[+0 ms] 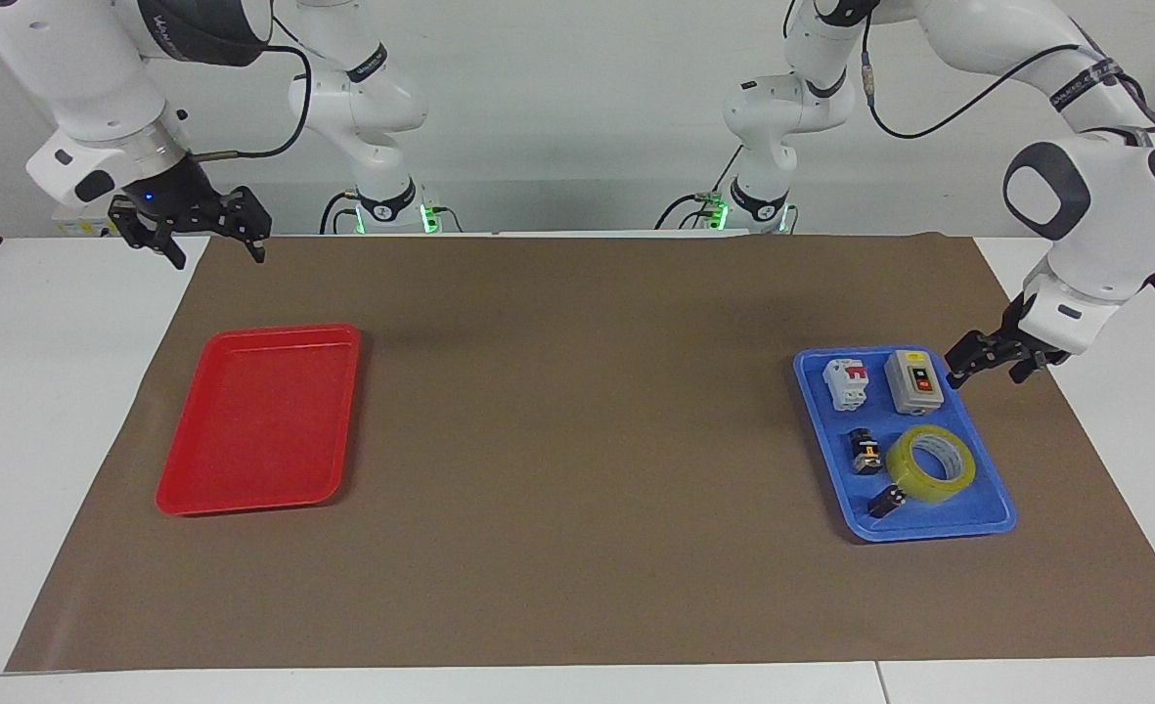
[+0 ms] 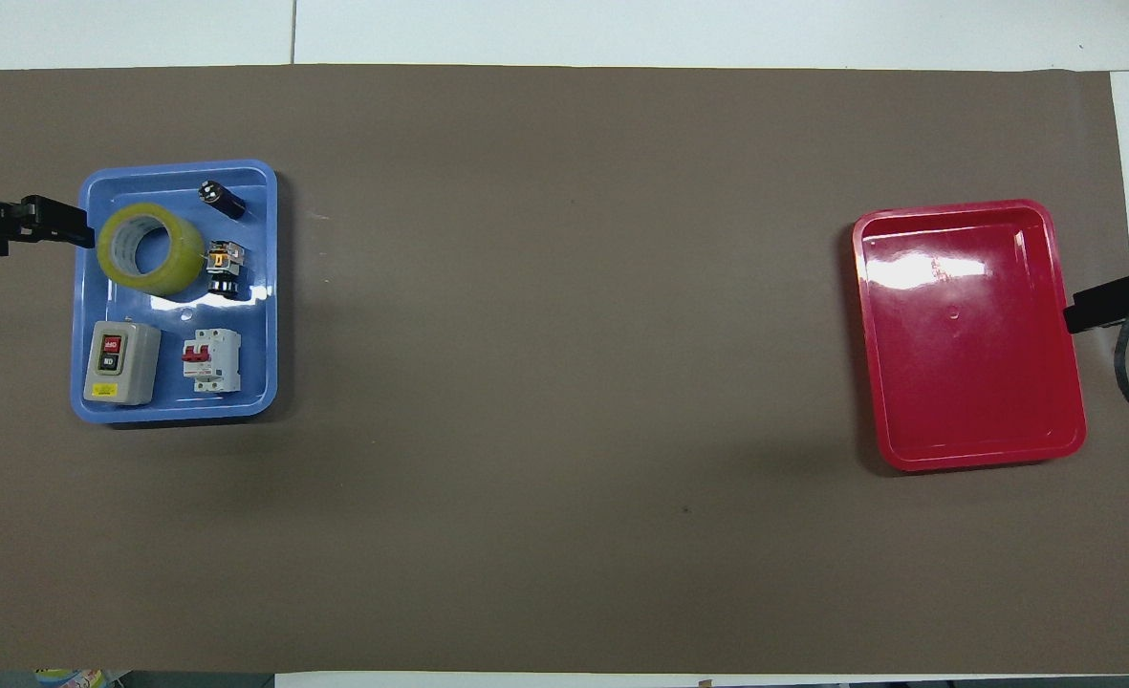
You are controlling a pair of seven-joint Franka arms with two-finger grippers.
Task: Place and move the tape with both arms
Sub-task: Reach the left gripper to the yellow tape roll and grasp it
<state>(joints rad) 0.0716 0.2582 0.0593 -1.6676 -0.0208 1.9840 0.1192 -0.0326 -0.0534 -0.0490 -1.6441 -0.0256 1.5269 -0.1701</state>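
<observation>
Nearest the robots, right arm: your right gripper (image 1: 191, 233), black and two-fingered, hangs over the brown paper mat's (image 1: 577, 440) edge, fingers spread, holding nothing; this arm waits.
Left arm: elbow high, forearm slanting down; your left gripper (image 1: 993, 357) hangs low at the edge of the shallow blue plastic tray (image 1: 998, 504) beside the yellow tape roll, fingers apart, empty.
Red tray: a shallow red plastic tray (image 1: 259, 420) lies toward the right arm's end.
Farther out, tape: the ring-shaped roll of translucent yellow packing tape (image 1: 930, 463) lies flat in the blue tray, farther from the robots than the switch box, small black parts just beside it.
Handling: likely light, stiff, smooth-sided, not fragile.
Hold: you should pinch across the ring wall, one finger in the core, one outside.
</observation>
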